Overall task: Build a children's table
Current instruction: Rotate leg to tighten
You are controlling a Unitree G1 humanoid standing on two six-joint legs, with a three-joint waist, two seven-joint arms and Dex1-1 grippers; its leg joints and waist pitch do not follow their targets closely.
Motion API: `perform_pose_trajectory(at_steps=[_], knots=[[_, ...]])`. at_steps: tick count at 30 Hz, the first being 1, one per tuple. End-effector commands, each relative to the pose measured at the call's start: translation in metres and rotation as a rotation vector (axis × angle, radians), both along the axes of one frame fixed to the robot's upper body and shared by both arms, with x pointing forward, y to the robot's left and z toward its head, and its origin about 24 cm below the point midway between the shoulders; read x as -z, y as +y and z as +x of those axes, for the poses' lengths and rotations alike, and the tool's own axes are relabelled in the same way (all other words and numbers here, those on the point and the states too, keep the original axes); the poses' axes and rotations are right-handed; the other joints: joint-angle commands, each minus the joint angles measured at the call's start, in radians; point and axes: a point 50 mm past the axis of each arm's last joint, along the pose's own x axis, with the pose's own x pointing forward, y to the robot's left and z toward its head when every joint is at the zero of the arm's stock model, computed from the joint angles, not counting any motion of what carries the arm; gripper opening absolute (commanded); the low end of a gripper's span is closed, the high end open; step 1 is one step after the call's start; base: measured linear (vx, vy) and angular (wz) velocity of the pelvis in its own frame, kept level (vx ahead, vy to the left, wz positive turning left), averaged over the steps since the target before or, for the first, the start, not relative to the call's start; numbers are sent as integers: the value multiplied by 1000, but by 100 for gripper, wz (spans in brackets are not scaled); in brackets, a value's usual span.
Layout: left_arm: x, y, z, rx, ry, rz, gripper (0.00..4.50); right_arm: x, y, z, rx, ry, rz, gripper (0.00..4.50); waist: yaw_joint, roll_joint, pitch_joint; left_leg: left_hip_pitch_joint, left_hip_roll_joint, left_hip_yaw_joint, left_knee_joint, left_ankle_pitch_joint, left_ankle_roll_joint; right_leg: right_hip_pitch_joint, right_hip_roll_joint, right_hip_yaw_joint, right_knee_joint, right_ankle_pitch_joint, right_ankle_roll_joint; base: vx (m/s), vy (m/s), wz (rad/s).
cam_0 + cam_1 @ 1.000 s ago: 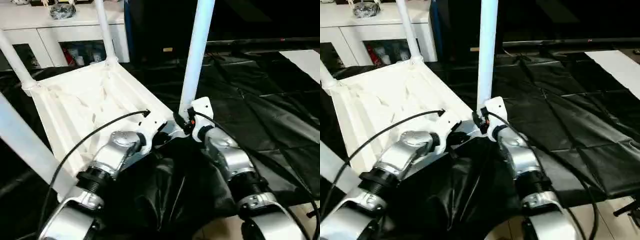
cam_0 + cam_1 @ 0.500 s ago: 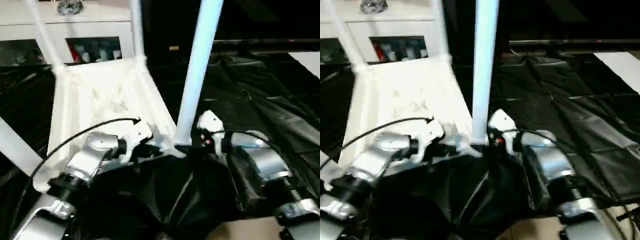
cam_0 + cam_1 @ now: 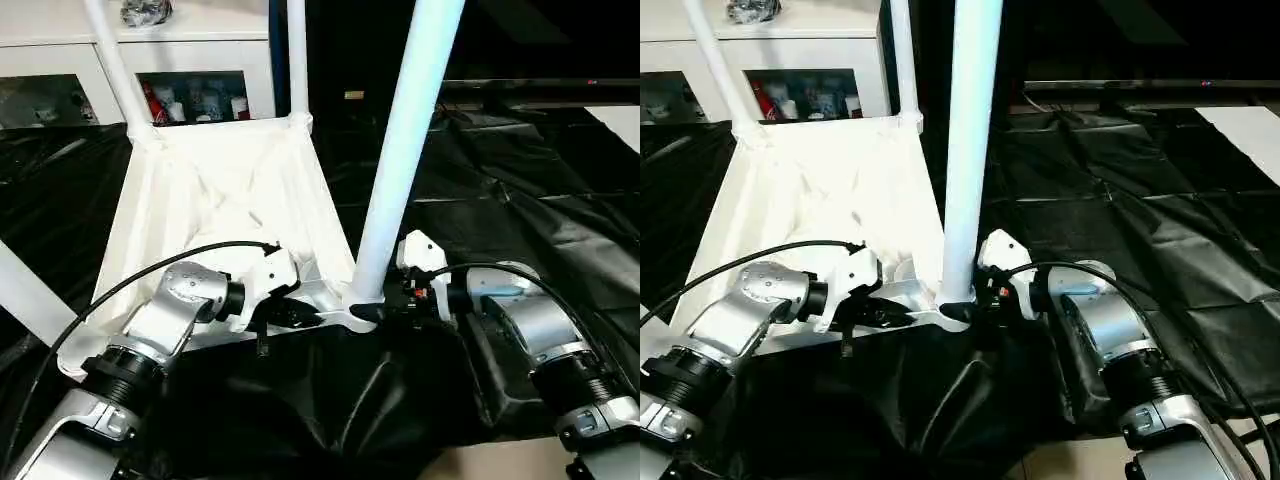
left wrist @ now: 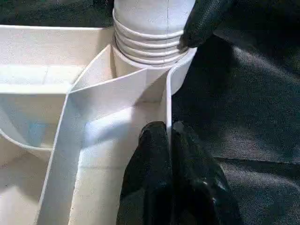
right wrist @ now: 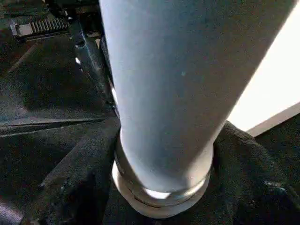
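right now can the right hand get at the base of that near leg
Probably yes. The right hand already sits at the base of the near leg, its black fingers flanking the threaded end at the tabletop corner socket, with nothing between them.

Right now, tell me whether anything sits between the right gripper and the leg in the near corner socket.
Nothing visible does. The right gripper has its black fingers around the base of the leg, directly against it, above the tabletop socket.

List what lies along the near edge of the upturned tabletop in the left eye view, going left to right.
Left forearm → left gripper pinching the tabletop's rim → near leg's base → right gripper → right forearm.
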Motion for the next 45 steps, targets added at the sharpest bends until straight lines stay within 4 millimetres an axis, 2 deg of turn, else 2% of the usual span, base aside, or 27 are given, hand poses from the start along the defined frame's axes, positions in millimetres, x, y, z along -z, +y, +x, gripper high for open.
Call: perform_pose_trajectory(at_steps=[1,5,6,7,9,10,11,14,17,18,20,22,23,28,34,38,41,43,45], knots=[[-8,-2,1,43,-24,-24,0,-2,1,-1,-9,6,6,272,-5,-8,-65,16,23,0,-64,-197,39,51,-55,42,-68,-181,-215,0,0,0],[-8,-4,6,-25,-35,-31,0,2,5,-3,21,15,31,270,-5,-9,-65,16,23,0,-64,-192,39,51,-55,42,-68,-176,-215,0,0,0],[-10,-10,12,-87,-47,-58,0,7,10,2,131,18,62,270,-6,-9,-63,16,23,2,-64,-195,39,49,-54,43,-69,-180,-214,0,0,0],[-11,-14,14,-110,-49,-72,0,9,12,5,189,19,74,270,-7,-7,-62,16,22,0,-66,-201,27,48,-56,42,-71,-200,-213,0,0,0],[-13,-23,19,-165,-56,-96,0,16,18,10,307,28,89,270,-16,-11,-60,16,18,-2,-70,-228,6,49,-57,41,-78,-271,-192,0,0,0],[-13,-24,20,-174,-57,-99,0,17,20,11,324,30,91,270,-16,-11,-60,16,18,-2,-70,-228,6,49,-57,41,-78,-271,-192,0,0,0],[-14,-30,22,-197,-61,-109,0,20,25,13,375,36,99,270,-23,-11,-62,16,17,-3,-69,-231,1,49,-58,41,-80,-291,-178,0,0,0],[-17,-47,29,-261,-81,-128,0,27,46,17,513,55,117,269,-40,-9,-61,12,15,-5,-70,-234,-4,50,-56,40,-82,-299,-169,0,0,0],[-17,-56,32,-289,-89,-138,0,30,57,18,574,60,118,269,-49,-9,-61,12,13,-4,-69,-228,2,50,-56,41,-84,-286,-171,0,0,0],[-18,-68,31,-291,-91,-153,0,30,76,17,581,39,114,269,-49,-6,-62,11,13,-5,-69,-226,3,51,-56,40,-84,-284,-172,0,0,0],[-18,-74,29,-282,-88,-162,0,28,87,15,551,17,120,269,-54,-8,-63,10,12,-5,-69,-219,1,52,-55,40,-83,-270,-174,0,0,0],[-17,-75,28,-273,-88,-161,0,25,91,14,515,6,148,339,-54,-5,-63,14,14,-4,-68,-230,9,49,-54,42,-84,-260,-179,0,0,0],[-17,-75,28,-268,-87,-160,0,24,92,14,503,5,161,339,-54,-6,-62,13,14,-4,-69,-232,12,50,-53,42,-84,-256,-181,0,0,0],[-15,-64,26,-243,-80,-142,0,17,83,16,441,-36,155,388,-54,-4,-61,15,15,-4,-70,-249,20,50,-53,43,-84,-251,-190,0,0,0],[-13,-49,21,-180,-71,-126,0,12,60,16,322,-50,131,388,-49,-6,-63,14,18,-3,-67,-225,34,54,-55,43,-77,-197,-210,0,0,0],[-14,-40,15,-105,-61,-130,0,9,44,12,207,-56,103,388,-42,-8,-64,14,20,0,-64,-204,57,54,-54,44,-72,-151,-230,0,0,0],[-14,-29,10,-40,-44,-112,0,8,28,8,106,-63,60,388,-34,-7,-62,17,21,1,-64,-215,56,52,-55,44,-73,-179,-229,0,0,0],[-14,-26,10,-25,-42,-103,0,7,24,7,90,-59,51,388,-28,-9,-60,20,23,2,-66,-224,50,48,-55,45,-75,-197,-225,0,0,0],[-14,-18,6,20,-27,-83,0,6,17,6,65,-49,44,388,-24,-9,-60,21,25,0,-68,-236,44,49,-56,44,-74,-220,-220,0,0,0]])
